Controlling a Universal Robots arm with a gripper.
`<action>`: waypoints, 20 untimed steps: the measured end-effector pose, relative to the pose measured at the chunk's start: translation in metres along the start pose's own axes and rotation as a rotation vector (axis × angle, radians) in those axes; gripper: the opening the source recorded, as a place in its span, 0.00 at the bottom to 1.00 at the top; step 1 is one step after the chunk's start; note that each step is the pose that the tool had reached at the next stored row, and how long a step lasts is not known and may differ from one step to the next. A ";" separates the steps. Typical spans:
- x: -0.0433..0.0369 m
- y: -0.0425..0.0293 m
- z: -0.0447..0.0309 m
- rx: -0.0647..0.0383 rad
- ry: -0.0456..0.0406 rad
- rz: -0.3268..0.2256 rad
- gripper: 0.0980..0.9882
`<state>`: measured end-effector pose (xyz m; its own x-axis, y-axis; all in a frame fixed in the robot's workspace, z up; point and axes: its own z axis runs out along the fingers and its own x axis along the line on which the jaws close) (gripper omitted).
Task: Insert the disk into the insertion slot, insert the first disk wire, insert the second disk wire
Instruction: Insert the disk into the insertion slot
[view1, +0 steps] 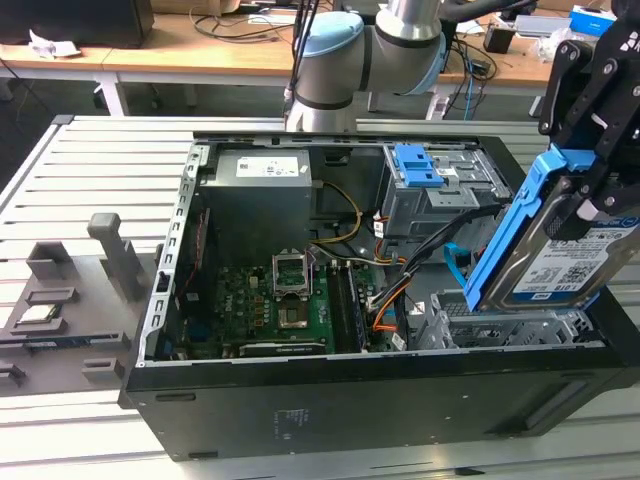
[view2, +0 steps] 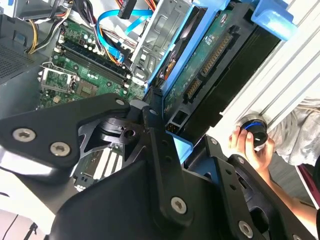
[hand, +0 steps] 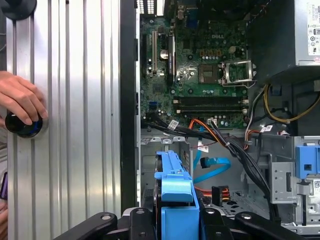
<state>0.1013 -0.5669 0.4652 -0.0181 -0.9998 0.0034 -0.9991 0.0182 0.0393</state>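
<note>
The end effector (view1: 588, 190) is clamped shut on the disk (view1: 560, 262), gripping it by its upper end and holding it steeply tilted at the exterior view's right end of the open computer case (view1: 350, 405). The bright blue bracket (view1: 503, 245) runs down the disk's edge, and its white-and-blue label faces the exterior camera. The lower end of the disk hangs right over the insertion slot (view1: 515, 325), the low perforated silver cage in that corner of the case; I cannot tell whether the two are touching. In the second wrist view the green circuit board on the disk's underside (view2: 200, 67) shows between the black finger links. In the first wrist view the bracket's top (hand: 175, 187) sits directly in line with the cage (hand: 148, 170) below it. The second disk wire (hand: 215, 167), the flat light-blue cable, curls loose inside the case just beside the slot, and the first disk wire (hand: 219, 192), with its red and orange strands and black plug, lies near it, both apart from the disk. Further in are the green motherboard (view1: 270, 300) and the grey power supply (view1: 258, 190). Out on the slatted metal tabletop (hand: 75, 100), beside the case, a person's hand (hand: 20, 100) rests on a dark round knob (hand: 22, 126).
</note>
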 end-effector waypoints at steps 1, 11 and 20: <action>0.0000 0.0000 0.0005 0.000 0.0000 0.000 0.30; -0.0011 -0.0004 0.0115 0.000 -0.0001 0.000 0.30; -0.0098 0.0026 0.0139 0.000 0.0000 0.000 0.30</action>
<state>0.0984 -0.5572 0.4514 -0.0181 -0.9998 0.0034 -0.9991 0.0182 0.0393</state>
